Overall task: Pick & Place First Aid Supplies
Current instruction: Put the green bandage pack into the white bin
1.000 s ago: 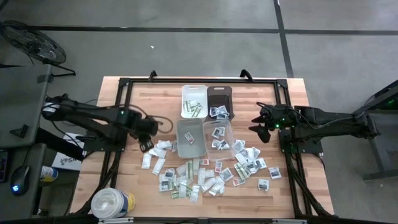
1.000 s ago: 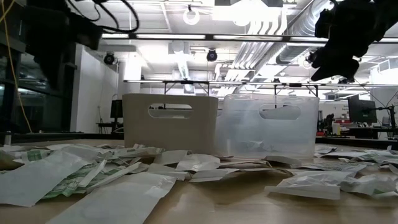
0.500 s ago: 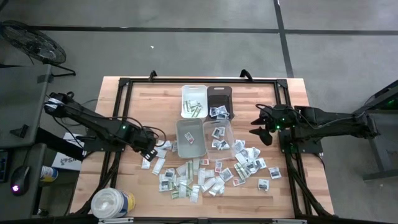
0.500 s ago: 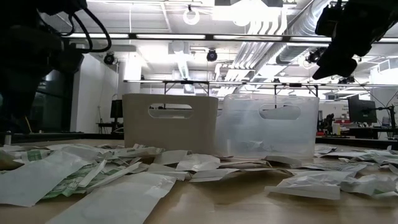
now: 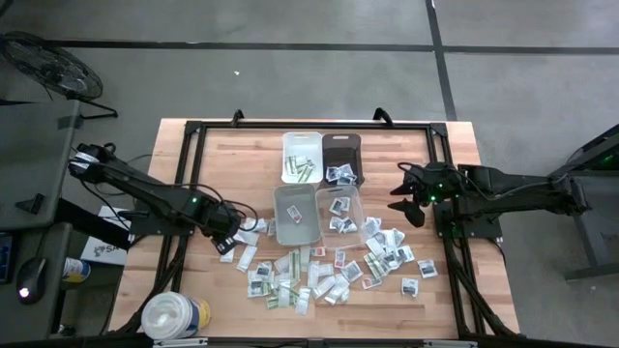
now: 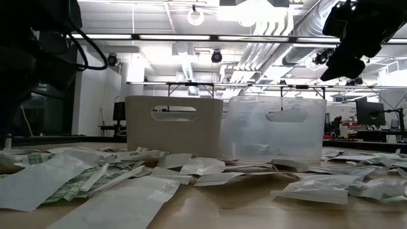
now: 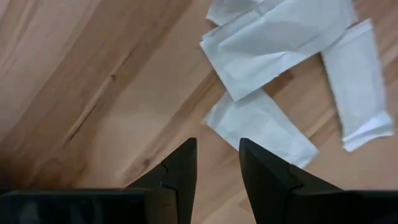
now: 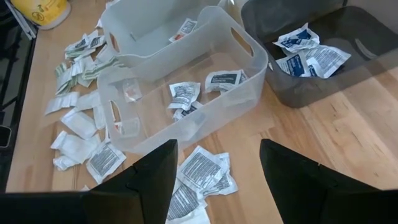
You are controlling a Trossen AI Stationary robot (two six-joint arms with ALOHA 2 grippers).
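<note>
Now that the left gripper [image 7: 214, 163] has dropped low beside the white packets [image 7: 261, 127] left of the clear bin [image 5: 296, 215], fingers slightly apart and empty, it looks ready to pick, while the right gripper [image 5: 406, 197] waits partly open.

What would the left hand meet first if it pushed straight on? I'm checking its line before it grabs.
Most likely the white paper packet just past the tips of the left hand, which is open over bare table with nothing held. How far above the wood it hangs is unclear.
</note>
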